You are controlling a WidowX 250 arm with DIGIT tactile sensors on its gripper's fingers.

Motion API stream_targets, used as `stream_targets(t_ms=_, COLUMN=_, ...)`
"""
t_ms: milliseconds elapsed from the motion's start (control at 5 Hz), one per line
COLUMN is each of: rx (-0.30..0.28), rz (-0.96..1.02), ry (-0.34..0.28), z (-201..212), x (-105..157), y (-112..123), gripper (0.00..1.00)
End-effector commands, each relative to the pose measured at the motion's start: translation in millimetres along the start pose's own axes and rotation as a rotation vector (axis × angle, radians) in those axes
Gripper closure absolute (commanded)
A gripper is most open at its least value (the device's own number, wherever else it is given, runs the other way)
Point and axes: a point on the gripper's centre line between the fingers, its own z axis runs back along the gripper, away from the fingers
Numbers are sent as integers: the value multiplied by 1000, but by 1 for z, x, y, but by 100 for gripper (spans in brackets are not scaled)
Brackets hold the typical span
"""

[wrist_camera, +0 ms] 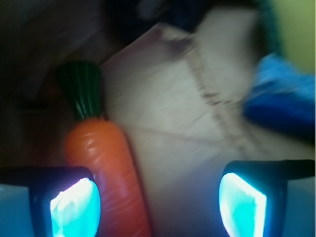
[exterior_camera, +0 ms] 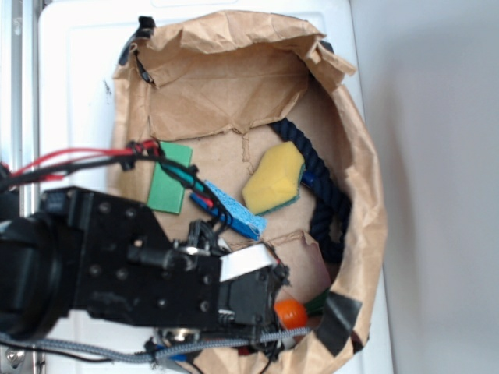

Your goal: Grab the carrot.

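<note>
The carrot [wrist_camera: 106,168] is glossy orange with a dark green stem cap and lies lengthwise on brown paper. In the wrist view it sits right beside the left fingertip [wrist_camera: 74,207], inside the gap between the jaws. My gripper [wrist_camera: 158,205] is open, with a wide gap on the carrot's right side. In the exterior view part of the carrot's orange body and its green top show past my gripper [exterior_camera: 273,300], which is low in the front of the brown paper bag [exterior_camera: 366,218].
Inside the bag lie a blue sponge [exterior_camera: 234,212], a yellow sponge with green backing [exterior_camera: 273,179], a green flat piece [exterior_camera: 171,178] and a dark blue rope [exterior_camera: 331,195]. Bag walls rise all around. Black tape [exterior_camera: 339,319] sits at the front rim.
</note>
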Motion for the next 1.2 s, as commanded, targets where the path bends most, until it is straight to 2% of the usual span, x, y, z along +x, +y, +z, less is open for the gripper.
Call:
stream_targets(t_ms=0, rx=-41, rz=29, ry=10, z=31, x=20, y=-8, gripper=0)
stream_targets(t_ms=200, rx=-30, rz=33, ry=14, z=33, x=24, y=-9, gripper=0)
stream_targets(t_ms=400, rx=16, rz=26, ry=-32, z=23, x=19, y=-9, gripper=0)
stream_targets(t_ms=600, rx=86, rz=24, ry=-44, z=12, x=15, y=-6, gripper=0)
stream_targets(t_ms=800, rx=183, rz=-1, ry=-106, z=-16, x=6, y=2, gripper=0)
stream_targets(t_ms=1000, rx=220, rz=-17, ry=-128, z=-28, x=3, y=7, gripper=0)
